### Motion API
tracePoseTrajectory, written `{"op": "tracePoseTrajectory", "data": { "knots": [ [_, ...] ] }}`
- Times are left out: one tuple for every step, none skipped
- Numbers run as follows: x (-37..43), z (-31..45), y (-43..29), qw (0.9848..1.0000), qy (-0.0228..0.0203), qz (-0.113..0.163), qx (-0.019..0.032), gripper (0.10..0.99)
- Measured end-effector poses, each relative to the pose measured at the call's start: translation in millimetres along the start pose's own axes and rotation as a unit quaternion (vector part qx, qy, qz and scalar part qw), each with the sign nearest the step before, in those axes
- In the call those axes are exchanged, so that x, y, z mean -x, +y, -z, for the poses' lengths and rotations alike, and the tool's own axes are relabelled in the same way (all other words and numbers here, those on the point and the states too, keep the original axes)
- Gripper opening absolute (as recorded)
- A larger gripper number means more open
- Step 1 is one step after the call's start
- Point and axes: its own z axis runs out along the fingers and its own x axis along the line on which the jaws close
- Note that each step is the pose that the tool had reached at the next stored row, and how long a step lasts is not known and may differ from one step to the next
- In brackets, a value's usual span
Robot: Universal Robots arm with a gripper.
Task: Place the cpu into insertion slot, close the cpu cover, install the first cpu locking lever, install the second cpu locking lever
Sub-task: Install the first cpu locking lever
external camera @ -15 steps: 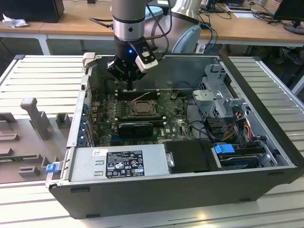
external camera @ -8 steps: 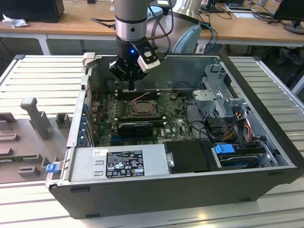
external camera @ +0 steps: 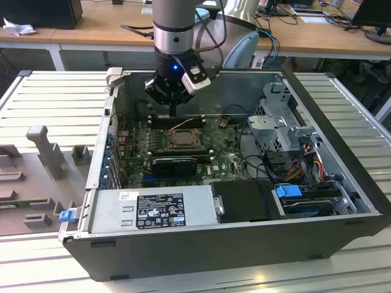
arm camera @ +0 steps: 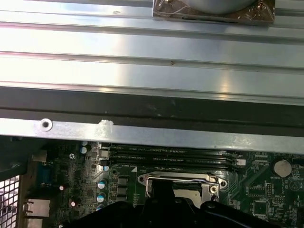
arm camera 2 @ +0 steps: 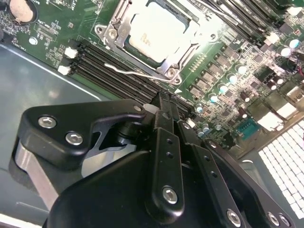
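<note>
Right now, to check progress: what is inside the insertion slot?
The pale cpu lies in the insertion slot, with the cpu cover framing its edges. Whatever lies beneath the cpu is hidden.

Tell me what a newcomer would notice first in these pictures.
The open computer case dominates the exterior view, its green motherboard laid bare. The arm's black gripper hangs close over the far side of the insertion slot. In the second wrist view the pale cpu shines brightest, framed by the silvery cpu cover.
</note>
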Motion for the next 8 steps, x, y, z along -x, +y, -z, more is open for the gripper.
{"op": "tracePoseTrajectory", "data": {
  "knots": [
    [0.5, -0.5, -0.1, 1.0000, -0.0001, 0.000, 0.0005, 0.106],
    [0.5, -0.9, -0.2, 1.0000, -0.0002, 0.000, 0.0051, 0.106],
    [0.6, -1.2, -0.2, 0.9999, -0.0005, 0.000, 0.0100, 0.106],
    [0.6, -1.5, -0.2, 0.9999, -0.0008, 0.000, 0.0154, 0.106],
    [0.6, -2.3, -0.2, 0.9998, -0.0010, 0.000, 0.0187, 0.106],
    [0.7, -3.7, -0.2, 0.9998, -0.0012, 0.000, 0.0199, 0.106],
    [0.7, -5.5, -0.4, 0.9998, -0.0012, 0.000, 0.0200, 0.106],
    [0.8, -7.5, -0.5, 0.9998, -0.0011, 0.000, 0.0200, 0.106]
  ]
}}
